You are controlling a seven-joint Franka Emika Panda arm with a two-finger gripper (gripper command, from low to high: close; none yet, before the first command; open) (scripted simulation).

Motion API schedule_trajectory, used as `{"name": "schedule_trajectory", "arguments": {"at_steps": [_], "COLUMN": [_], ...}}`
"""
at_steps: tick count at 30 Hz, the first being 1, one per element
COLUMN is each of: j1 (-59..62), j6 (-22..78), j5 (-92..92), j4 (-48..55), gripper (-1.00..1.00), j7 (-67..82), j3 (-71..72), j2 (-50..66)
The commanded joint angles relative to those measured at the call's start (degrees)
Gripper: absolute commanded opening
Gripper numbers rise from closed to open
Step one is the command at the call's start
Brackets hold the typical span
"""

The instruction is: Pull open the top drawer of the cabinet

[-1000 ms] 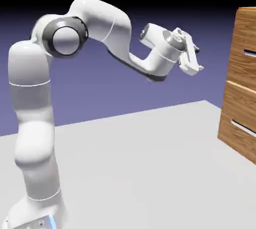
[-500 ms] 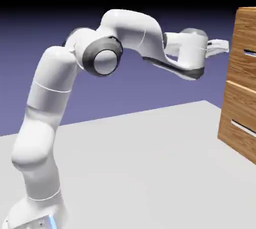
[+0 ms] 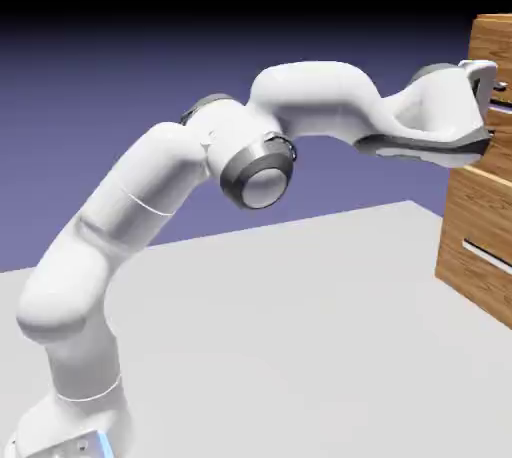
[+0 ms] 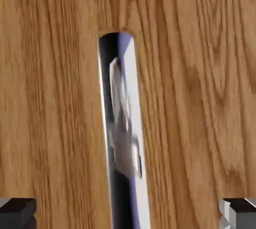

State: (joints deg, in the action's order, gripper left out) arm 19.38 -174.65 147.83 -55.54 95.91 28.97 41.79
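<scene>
Reaching further out, the white arm point(image 3: 315, 96) has swung its hand from just short of the cabinet point(image 3: 475, 211) right up to the face of the upper drawer front; its elbow has come lower and forward too, while the cabinet itself has stayed exactly where it stood. That looks to me like the end of the approach — the pulling has yet to begin, for the top drawer point(image 3: 492, 54) sits up at the exterior view's right edge, partly behind the hand, and I see no sign of it standing out from the cabinet. As for the jaws point(image 4: 128, 214), they are spread wide apart, one dark fingertip at each lower corner of the hand view, nothing gripped between them; the silvery bar handle point(image 4: 140, 148) runs up the middle of that view, with bare wood grain showing on either side of it, so neither tip touches it there. Next, I'd judge, they need to ease in a little around the bar and close; if they shut too early, they might only nip its front and slip off.
</scene>
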Motion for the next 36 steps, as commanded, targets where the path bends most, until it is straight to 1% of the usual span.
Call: {"name": "schedule_trajectory", "arguments": {"at_steps": [1, 27, 28, 29, 30, 36], "j1": [0.05, 1.3, 1.31, 1.31, 1.31, 6.33], "j6": [0.13, 3.55, 3.58, 3.58, 3.58, 8.12], "j5": [-1.02, -27.49, -27.68, -27.68, -27.68, -15.77], "j4": [0.87, 23.51, 23.67, 23.67, 23.67, 16.75], "gripper": [0.0, 0.0, 0.0, -1.0, -1.0, -1.0], "j7": [2.49, 67.28, 67.74, 67.74, 67.74, 66.92], "j3": [1.31, 35.43, 35.67, 35.67, 35.67, 48.12], "j2": [1.05, 28.25, 28.44, 28.44, 28.44, 31.15]}}
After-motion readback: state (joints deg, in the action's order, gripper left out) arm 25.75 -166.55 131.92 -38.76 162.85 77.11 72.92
